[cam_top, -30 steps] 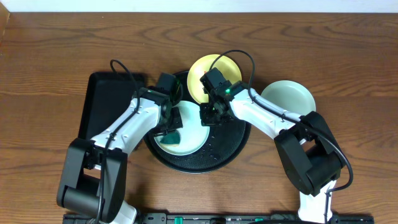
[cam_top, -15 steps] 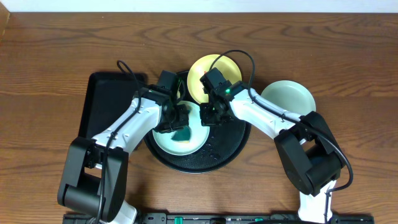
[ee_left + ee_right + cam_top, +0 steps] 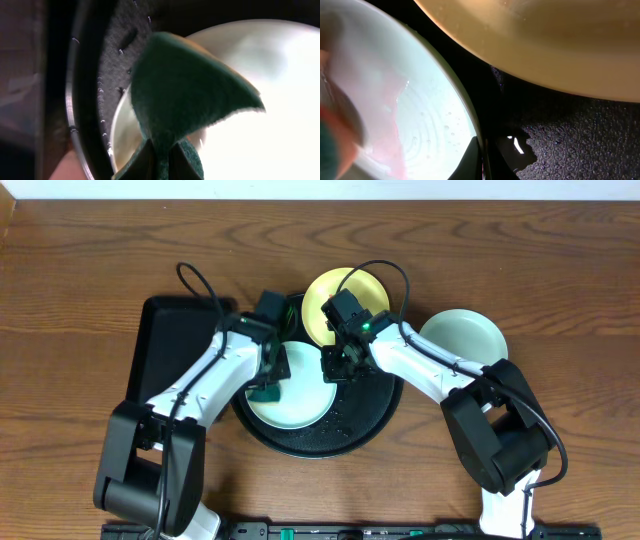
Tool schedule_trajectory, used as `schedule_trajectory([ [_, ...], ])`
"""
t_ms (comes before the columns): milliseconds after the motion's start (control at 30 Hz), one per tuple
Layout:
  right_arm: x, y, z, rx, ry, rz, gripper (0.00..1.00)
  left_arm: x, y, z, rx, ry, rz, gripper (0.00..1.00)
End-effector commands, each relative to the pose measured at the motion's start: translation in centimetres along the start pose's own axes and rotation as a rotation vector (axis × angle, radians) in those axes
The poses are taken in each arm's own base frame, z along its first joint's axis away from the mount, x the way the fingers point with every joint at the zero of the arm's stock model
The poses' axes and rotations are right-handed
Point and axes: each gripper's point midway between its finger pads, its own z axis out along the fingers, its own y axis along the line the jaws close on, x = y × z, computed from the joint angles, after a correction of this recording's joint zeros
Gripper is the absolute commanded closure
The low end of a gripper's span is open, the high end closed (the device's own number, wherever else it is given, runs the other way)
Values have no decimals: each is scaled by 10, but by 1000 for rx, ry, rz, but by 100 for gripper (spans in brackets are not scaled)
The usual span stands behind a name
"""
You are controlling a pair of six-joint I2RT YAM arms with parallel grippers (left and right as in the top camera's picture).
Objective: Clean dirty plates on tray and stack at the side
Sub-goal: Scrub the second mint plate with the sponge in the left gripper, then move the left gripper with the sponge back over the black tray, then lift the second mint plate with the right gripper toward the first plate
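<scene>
The round black tray holds a mint-blue plate; a yellow plate rests at the tray's back rim. A second mint plate sits on the table to the right. My left gripper is shut on a green sponge and holds it just above the plate's left edge; the sponge fills the left wrist view above the plate. My right gripper is shut on that plate's right rim. A faint red smear shows inside the plate.
A rectangular black tray lies left of the round tray, under my left arm. In the right wrist view the yellow plate hangs over the wet tray floor. Bare wood table surrounds everything.
The left gripper swept the sponge right to the plate's middle and then back to its left edge. The right gripper has kept its hold on the rim without moving.
</scene>
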Motion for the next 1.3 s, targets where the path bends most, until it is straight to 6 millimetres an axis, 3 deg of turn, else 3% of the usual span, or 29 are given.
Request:
schedule_trajectory([
  [0,-1,-10,7,55,-6,19,99,-38,-2,-34,-1,-107,-19,92],
  [167,-1,-10,7,55,-5,18,99,-57,-7,-76,34,-171,23,93],
  [367,-1,-11,7,56,-5,18,99,-63,2,-97,47,-185,0,92],
  [467,0,-11,7,58,-1,19,99,-63,13,-98,60,-156,-7,93],
  [667,5,-10,12,64,15,13,99,-72,56,-93,20,-130,-89,93],
  [833,7,-11,15,65,24,13,94,-79,83,-90,2,-126,-157,92],
  [1067,5,-3,12,31,22,-20,99,-80,92,-88,-8,-123,-135,92],
  [1267,-7,4,-15,38,-51,-69,99,-81,92,-88,-7,-126,-131,93],
])
